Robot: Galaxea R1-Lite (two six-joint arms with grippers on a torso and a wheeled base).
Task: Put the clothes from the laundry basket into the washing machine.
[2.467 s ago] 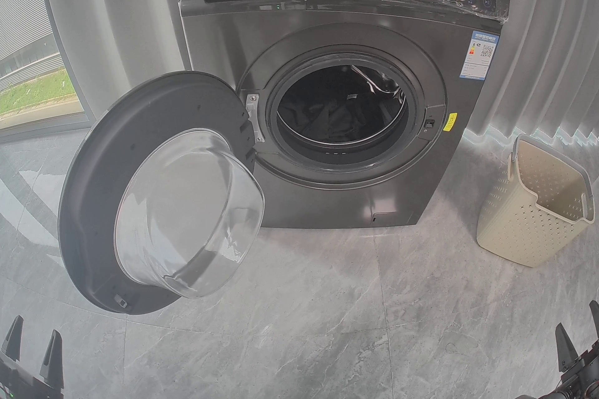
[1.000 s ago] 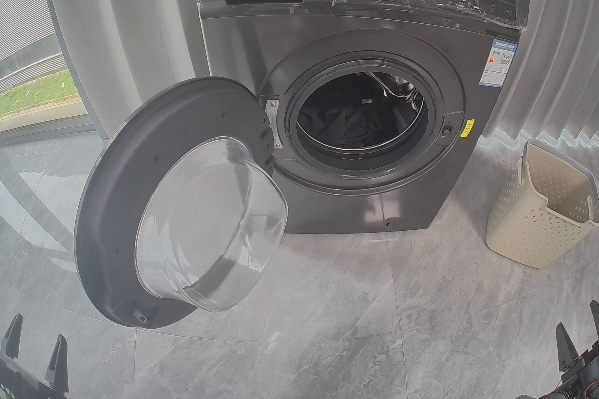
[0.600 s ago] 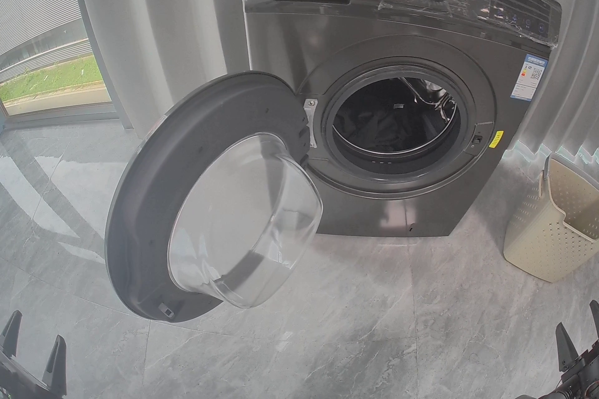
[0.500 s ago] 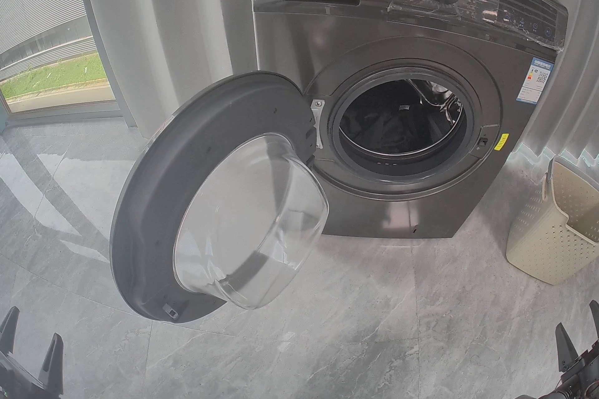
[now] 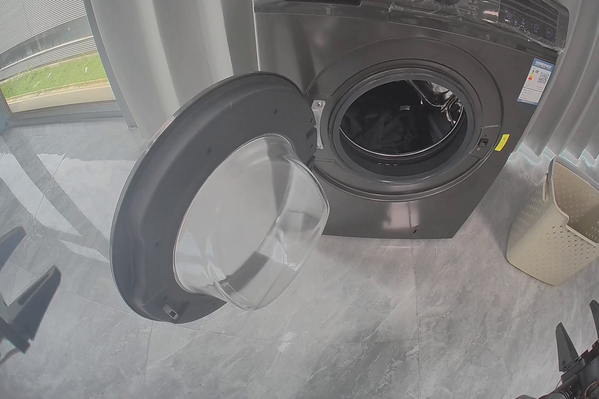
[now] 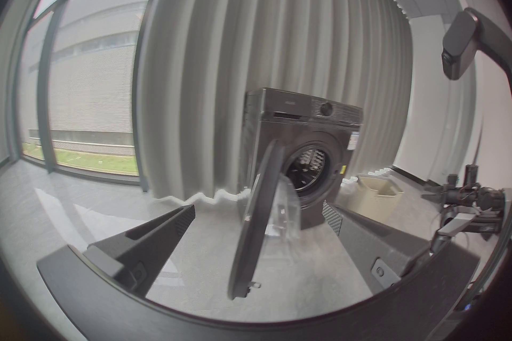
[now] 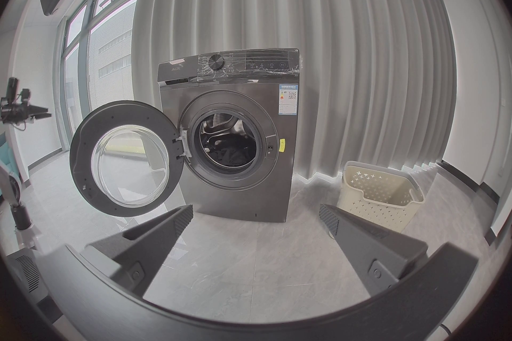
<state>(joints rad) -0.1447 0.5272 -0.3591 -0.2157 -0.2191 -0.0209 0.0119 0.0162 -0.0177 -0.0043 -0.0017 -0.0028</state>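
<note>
Both the left gripper [image 6: 257, 210] and right gripper [image 7: 256, 210] stand spread wide, holding nothing. Dark clothes [image 5: 380, 132] lie inside the washing machine [image 5: 399, 32] drum, its door [image 5: 187, 157] swung open leftwards. The laundry basket [image 5: 530, 232] stands on the floor [image 5: 374, 319] just right of the machine, beside the curtain [image 5: 574, 107]

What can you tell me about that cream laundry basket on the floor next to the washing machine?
The laundry basket is a cream, plastic-looking tub, roughly rectangular, its walls dotted with small holes. Its top is open and the rim slopes. It looks empty: what shows of the inside is bare wall. It stands on the grey floor to the right of the washing machine, apart from it and close to the pale curtain. Nothing but the floor touches it.
</note>
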